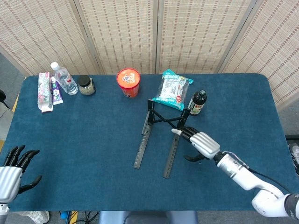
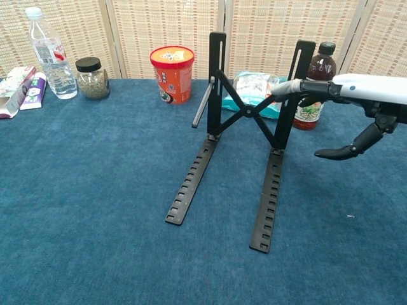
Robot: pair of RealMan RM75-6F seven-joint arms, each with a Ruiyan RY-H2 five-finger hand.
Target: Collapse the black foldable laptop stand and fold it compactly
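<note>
Laptop stand (image 2: 245,114) stood mid-table, uprights raised, rails spread, cross-brace open: not collapsed, whole fold seemingly left to do. Right hand (image 2: 356,101) hovered by right upright, fingers extended and apart, thumb hanging, gripping nothing; fingertip contact unclear. Left hand (image 1: 13,170) idle at near left corner, fingers spread, empty.

We see a matt black laptop stand (image 2: 245,127) on a napped blue cloth table cover (image 2: 95,190). The right hand (image 1: 198,142) looks like glossy white plastic with dark fingers.
</note>
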